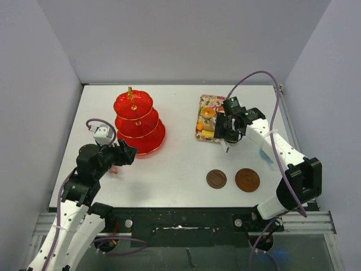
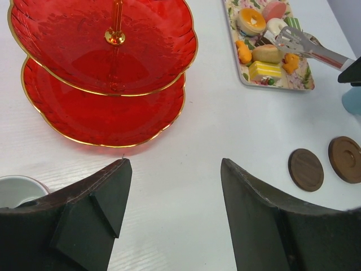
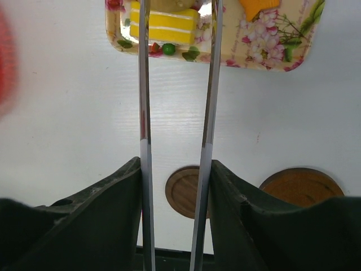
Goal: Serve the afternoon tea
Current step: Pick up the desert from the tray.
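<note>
Red three-tier stand (image 1: 138, 121) stands bare at ten o'clock on your bench (image 1: 180, 164), ready for loading. Floral tray (image 3: 265, 53) at one o'clock holds the cakes. Two saucers (image 1: 216, 179) lie cupless at five. Your right tool (image 3: 175, 162) pinches tongs (image 3: 211, 84) aimed past the yellow cake (image 3: 163, 20). Your left tool (image 2: 175, 164) is spread and empty.

Glossy translucent red stand (image 2: 84, 113), shiny metal tongs (image 3: 144, 84), matt wooden-looking saucers (image 2: 306, 169), faintly grained white table (image 2: 197, 186)
</note>
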Available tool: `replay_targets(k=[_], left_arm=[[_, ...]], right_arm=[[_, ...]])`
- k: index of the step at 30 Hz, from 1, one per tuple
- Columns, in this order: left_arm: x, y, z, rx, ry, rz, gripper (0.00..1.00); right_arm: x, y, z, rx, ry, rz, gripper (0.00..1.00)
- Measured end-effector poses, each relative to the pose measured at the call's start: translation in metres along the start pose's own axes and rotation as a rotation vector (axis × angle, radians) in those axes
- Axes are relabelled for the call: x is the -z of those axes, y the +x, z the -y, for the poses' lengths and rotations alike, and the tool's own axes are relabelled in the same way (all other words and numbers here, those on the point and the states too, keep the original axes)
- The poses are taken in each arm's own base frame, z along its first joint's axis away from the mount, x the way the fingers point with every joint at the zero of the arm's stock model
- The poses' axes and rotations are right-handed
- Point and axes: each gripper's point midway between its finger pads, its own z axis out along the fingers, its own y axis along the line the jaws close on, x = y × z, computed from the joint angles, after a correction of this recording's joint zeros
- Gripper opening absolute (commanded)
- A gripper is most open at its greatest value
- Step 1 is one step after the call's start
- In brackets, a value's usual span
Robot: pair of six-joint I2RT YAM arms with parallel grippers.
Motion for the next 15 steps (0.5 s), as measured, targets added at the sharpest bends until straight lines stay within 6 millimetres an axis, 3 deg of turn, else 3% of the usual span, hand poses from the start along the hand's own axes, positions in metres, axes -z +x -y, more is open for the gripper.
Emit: replay_targets(k=[10, 15], left_arm=[[0.0, 0.0, -0.001, 0.002, 0.0, 0.0, 0.62], [0.0, -0.001, -0.001, 0.003, -0.002, 0.001, 0.62]], right_arm=[[0.02, -0.04, -0.016, 0.047, -0.03, 0.085, 0.45], [0.008, -0.056, -0.021, 0.072, -0.027, 0.089, 0.47]])
